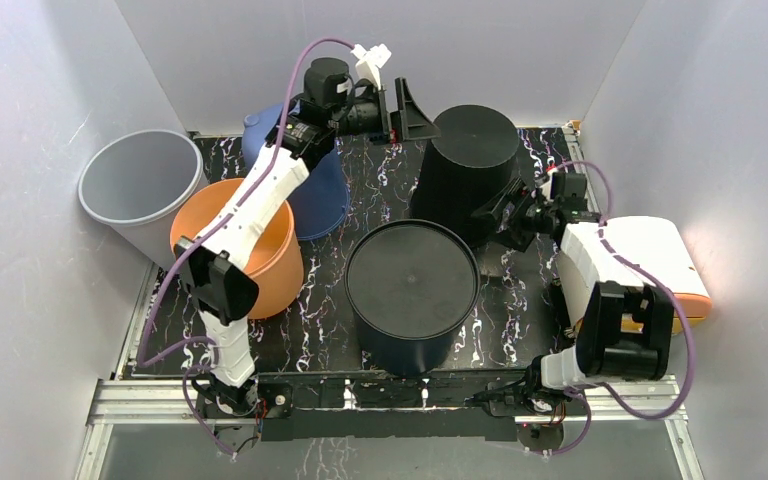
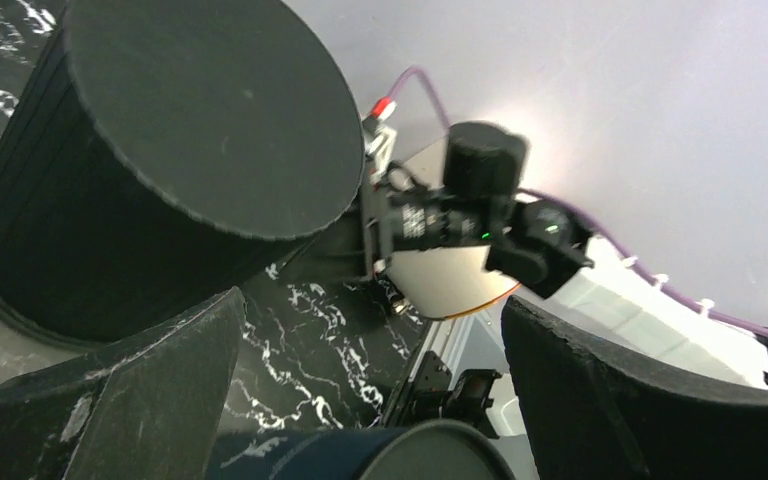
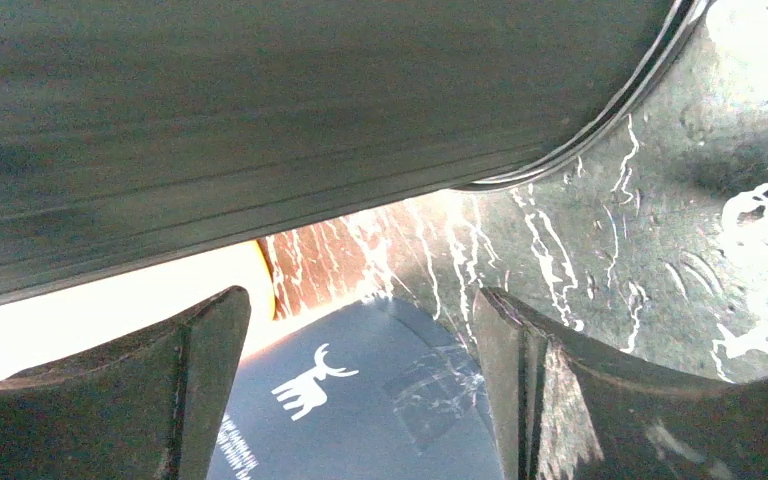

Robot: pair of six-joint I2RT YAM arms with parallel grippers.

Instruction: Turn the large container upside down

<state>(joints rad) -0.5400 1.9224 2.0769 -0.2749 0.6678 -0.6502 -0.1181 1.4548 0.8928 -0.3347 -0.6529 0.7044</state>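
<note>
At one o'clock on the table [image 1: 325, 262], the large black container [image 1: 470, 165] already sits rim-down, so the left gripper [image 1: 405, 118] at ten and the right gripper [image 1: 498, 216] at five flank it, jaws apart, empty.

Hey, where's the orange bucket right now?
In the top view, the orange bucket stands on the left side, between the grey bucket at the far left and the blue container behind it.
</note>
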